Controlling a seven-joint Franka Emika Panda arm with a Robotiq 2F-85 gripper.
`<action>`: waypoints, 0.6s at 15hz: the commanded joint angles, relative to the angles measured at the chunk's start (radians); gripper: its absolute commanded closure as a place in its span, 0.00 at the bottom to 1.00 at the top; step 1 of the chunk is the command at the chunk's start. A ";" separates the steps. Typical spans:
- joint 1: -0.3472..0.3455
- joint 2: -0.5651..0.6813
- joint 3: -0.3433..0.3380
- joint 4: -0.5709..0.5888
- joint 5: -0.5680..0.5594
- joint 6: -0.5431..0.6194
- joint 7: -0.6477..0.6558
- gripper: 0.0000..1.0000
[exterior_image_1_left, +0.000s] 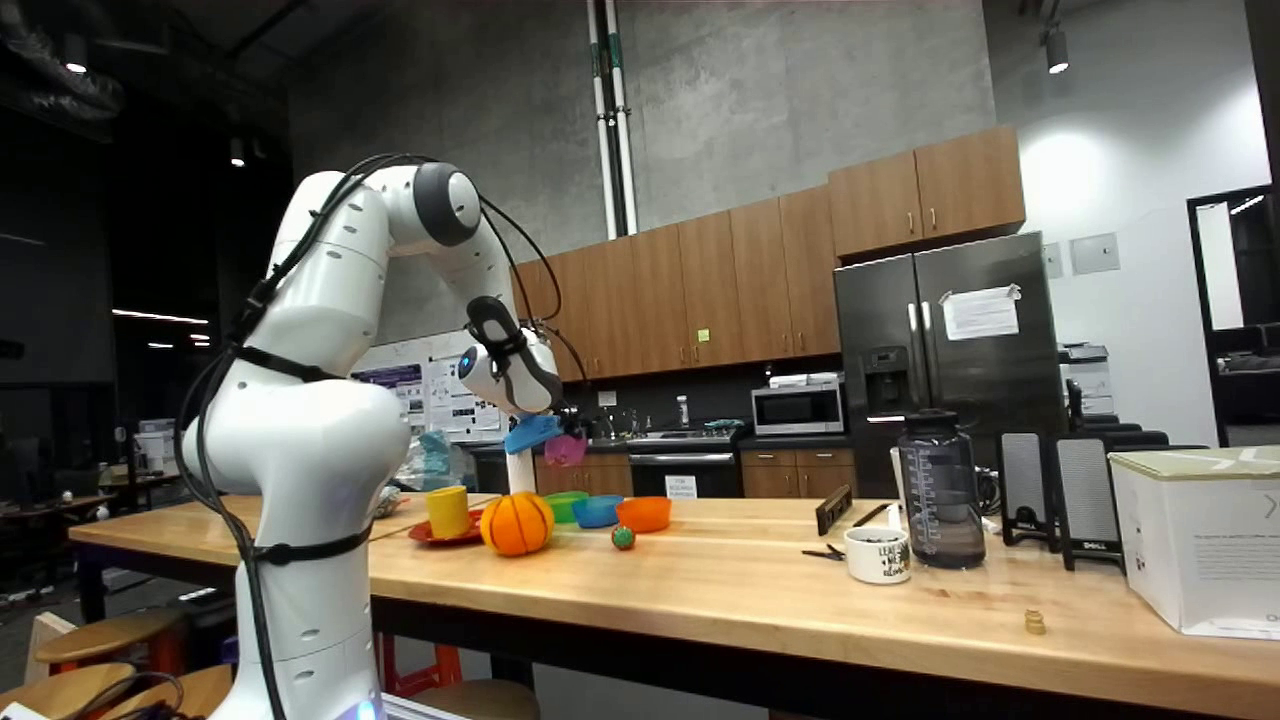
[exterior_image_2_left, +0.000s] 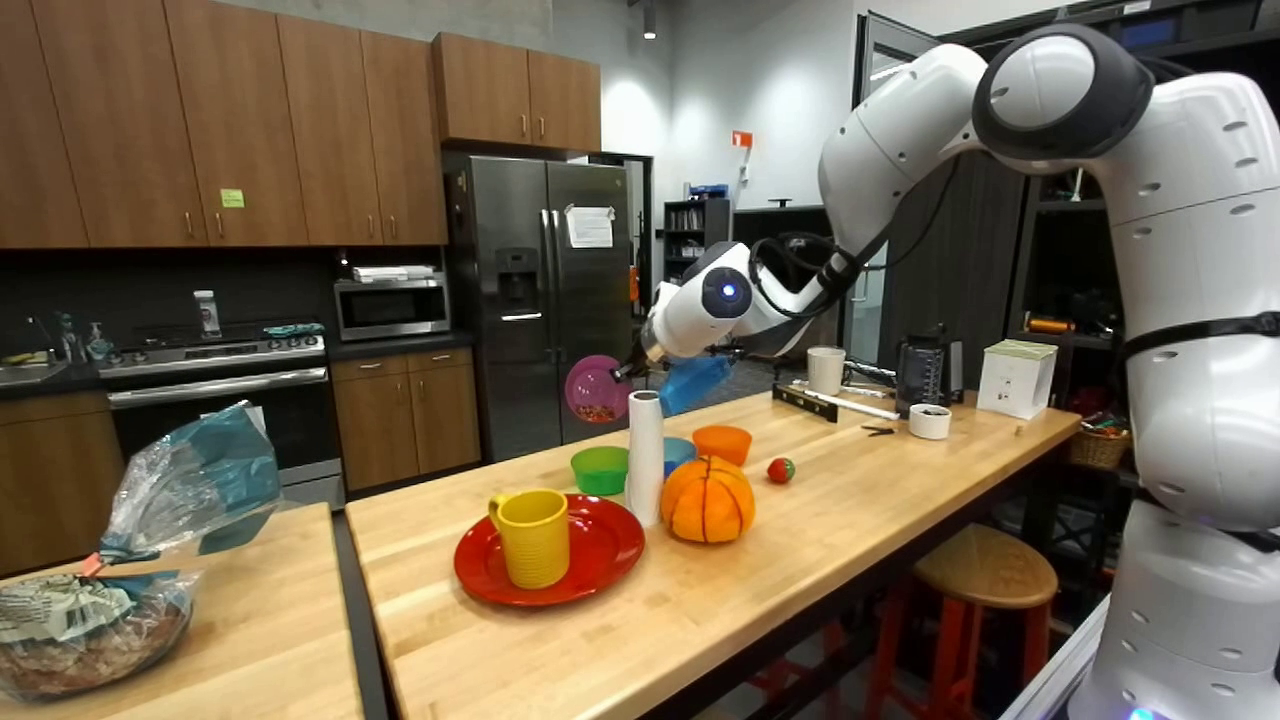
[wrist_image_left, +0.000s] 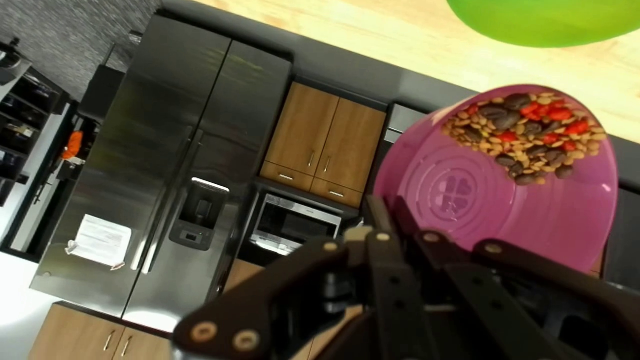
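my gripper (wrist_image_left: 391, 212) pinches the purple bowl (wrist_image_left: 540, 215) by its rim, tilted so the bean-and-lentil mix (wrist_image_left: 532, 131) pools low, above the far green bowl (exterior_image_2_left: 600, 475).

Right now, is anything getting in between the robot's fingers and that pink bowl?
Nothing visible: in the wrist view, the fingers are shut on the wall of the pink bowl. The green bowl there stands apart from both.

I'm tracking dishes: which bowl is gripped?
The round magenta plastic bowl, aloft; the green plastic bowl, blue plastic bowl and orange plastic bowl rest on the wooden table.
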 joint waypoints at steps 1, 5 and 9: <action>-0.003 -0.035 0.001 -0.014 -0.046 -0.005 0.039 0.99; -0.005 -0.053 -0.001 -0.023 -0.039 0.004 0.018 0.99; -0.011 -0.066 -0.007 -0.030 -0.005 0.035 -0.039 0.99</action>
